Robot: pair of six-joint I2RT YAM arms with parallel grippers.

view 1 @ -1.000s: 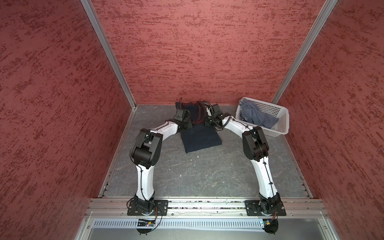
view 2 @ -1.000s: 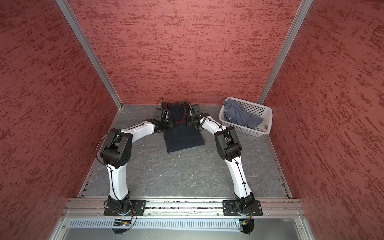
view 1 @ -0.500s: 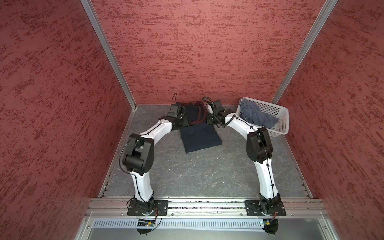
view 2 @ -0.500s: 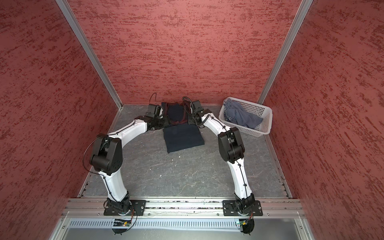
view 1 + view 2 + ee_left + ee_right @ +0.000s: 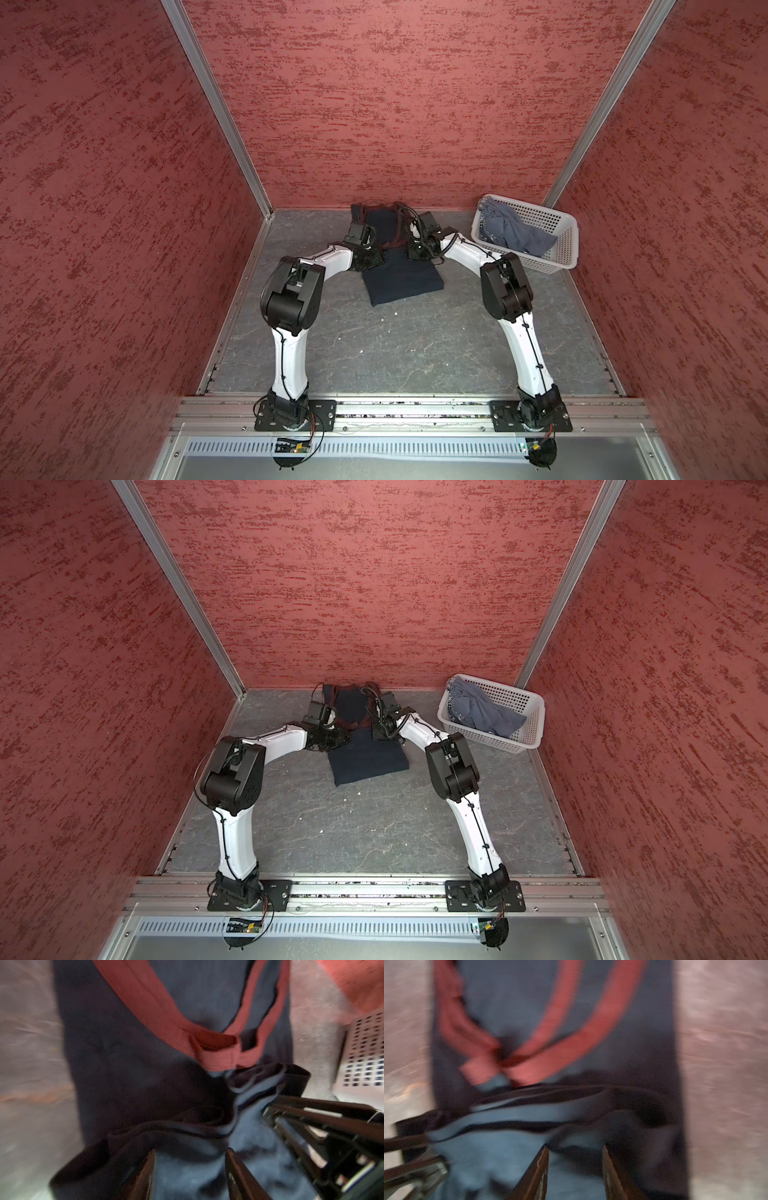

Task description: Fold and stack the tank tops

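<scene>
As the jaws are parted at the fold, lift level so nothing drags. Both top views: navy red-trimmed cloth tank top (image 5: 384,222) at the grey worktop's (image 5: 395,345) back, dark folded top (image 5: 401,280) on its near end; white perforated plastic basket (image 5: 566,243) beside. Left wrist: left gripper (image 5: 191,1150) holds nothing; folded top reads blue-grey, dark-trimmed. Right wrist: right gripper (image 5: 574,1147) likewise, blurred

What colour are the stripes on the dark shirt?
Reddish trim on the dark navy tank top, clearest in the left wrist view.
</scene>
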